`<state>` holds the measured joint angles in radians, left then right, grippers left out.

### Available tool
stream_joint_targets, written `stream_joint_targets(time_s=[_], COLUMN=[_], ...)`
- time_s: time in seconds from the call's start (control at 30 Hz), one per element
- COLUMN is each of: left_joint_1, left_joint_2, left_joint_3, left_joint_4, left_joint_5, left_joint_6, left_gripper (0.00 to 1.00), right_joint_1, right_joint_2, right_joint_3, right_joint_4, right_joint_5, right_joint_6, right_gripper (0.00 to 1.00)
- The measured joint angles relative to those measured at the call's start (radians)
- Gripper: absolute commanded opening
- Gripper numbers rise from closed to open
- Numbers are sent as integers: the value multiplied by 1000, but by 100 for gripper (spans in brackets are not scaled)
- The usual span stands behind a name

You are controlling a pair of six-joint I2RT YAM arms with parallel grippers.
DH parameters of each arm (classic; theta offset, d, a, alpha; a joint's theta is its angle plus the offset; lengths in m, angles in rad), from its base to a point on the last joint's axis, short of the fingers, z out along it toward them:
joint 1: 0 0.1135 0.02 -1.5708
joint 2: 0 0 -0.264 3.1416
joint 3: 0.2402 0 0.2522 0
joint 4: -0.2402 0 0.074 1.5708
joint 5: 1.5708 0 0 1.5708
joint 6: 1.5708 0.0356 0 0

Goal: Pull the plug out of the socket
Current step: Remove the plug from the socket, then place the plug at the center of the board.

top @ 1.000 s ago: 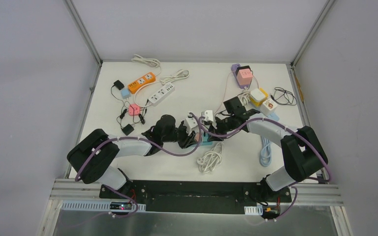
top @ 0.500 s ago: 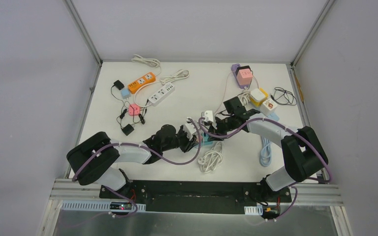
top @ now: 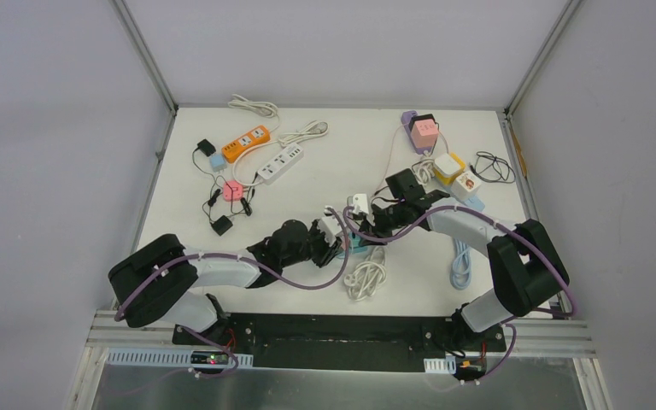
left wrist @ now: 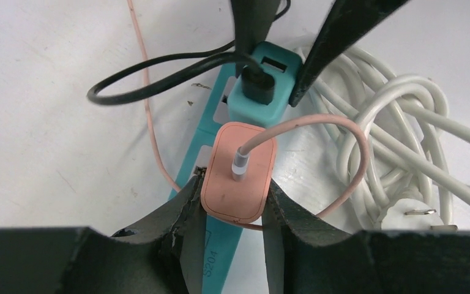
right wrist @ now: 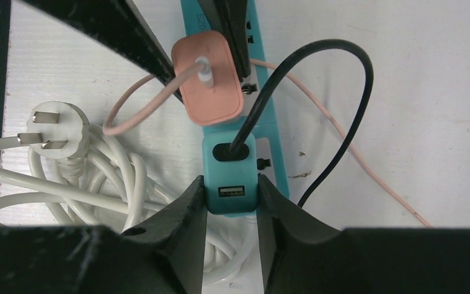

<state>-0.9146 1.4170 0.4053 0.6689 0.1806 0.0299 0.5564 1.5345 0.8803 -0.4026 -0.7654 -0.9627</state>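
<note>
My left elbow (top: 149,280) has dropped back. Now my left hand (left wrist: 234,193) pinches the pink plug (left wrist: 238,174) by its flanks; my right hand (right wrist: 231,187) pinches the teal socket (right wrist: 231,177). I judge the plug light, rigid, slick.

I see a flat teal plastic power strip (left wrist: 190,168) lying lengthwise. A rounded pink plastic plug block (left wrist: 238,177) sits over it, with a pink cable (left wrist: 343,131) leaving its top face. Touching that block, a teal cube adapter (left wrist: 262,86) stands on the strip with a black cable (left wrist: 159,70) plugged into it.
</note>
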Motion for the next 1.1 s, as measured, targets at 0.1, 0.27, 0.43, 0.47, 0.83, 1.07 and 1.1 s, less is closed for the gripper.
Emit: stream_joint_targets(time_s=[0.1, 0.27, 0.43, 0.47, 0.83, 1.07, 1.1], left_joint_1=[-56, -50, 0, 0, 37, 117, 126], left_joint_2=[-31, -90, -94, -95, -249, -377, -383], left_joint_3=[35, -3, -32, -32, -66, -64, -60], left_joint_4=[-99, -14, 59, 59, 11, -104, -126], left_joint_5=[-77, -107, -95, -94, -138, -200, -201], left_joint_6=[66, 21, -57, -64, -157, -267, -278], left_gripper=[0, 0, 0, 0, 0, 0, 0], right_joint_1=[3, 5, 5, 5, -16, -86, -90], right_joint_2=[0, 0, 0, 0, 0, -18, -24], right_joint_3=[0, -2, -4, -4, -11, 22, 32], right_joint_4=[-5, 5, 9, 9, -3, -70, -84], right_joint_5=[-2, 10, 10, 10, 13, -38, -47], right_joint_6=[-1, 0, 0, 0, 5, 11, 11], right_gripper=[12, 12, 15, 18, 89, 93, 93])
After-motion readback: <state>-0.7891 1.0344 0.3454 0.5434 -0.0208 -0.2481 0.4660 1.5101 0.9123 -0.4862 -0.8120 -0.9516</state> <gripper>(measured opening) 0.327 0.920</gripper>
